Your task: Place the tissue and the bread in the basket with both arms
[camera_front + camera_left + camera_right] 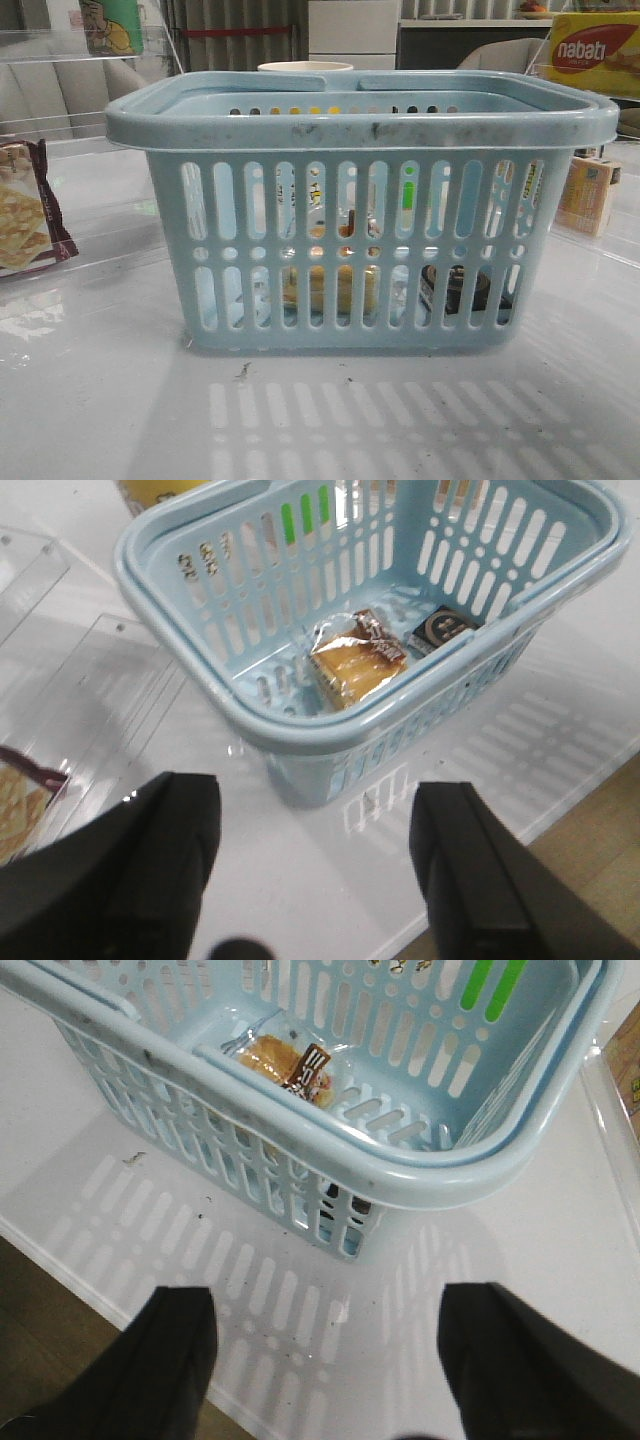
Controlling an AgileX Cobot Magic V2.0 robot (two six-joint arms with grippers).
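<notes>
The left gripper (318,865) has two thick, matte black plastic fingers (140,870) with rounded edges. The right gripper (330,1360) looks the same.

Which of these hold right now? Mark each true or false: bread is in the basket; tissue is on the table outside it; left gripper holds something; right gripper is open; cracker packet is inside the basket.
1. True: the bread lies in the basket.
2. False: the tissue lies inside, beside the bread.
3. False: the left gripper is open and empty.
4. True: the right gripper is open.
5. False: the cracker packet lies on the table outside.
</notes>
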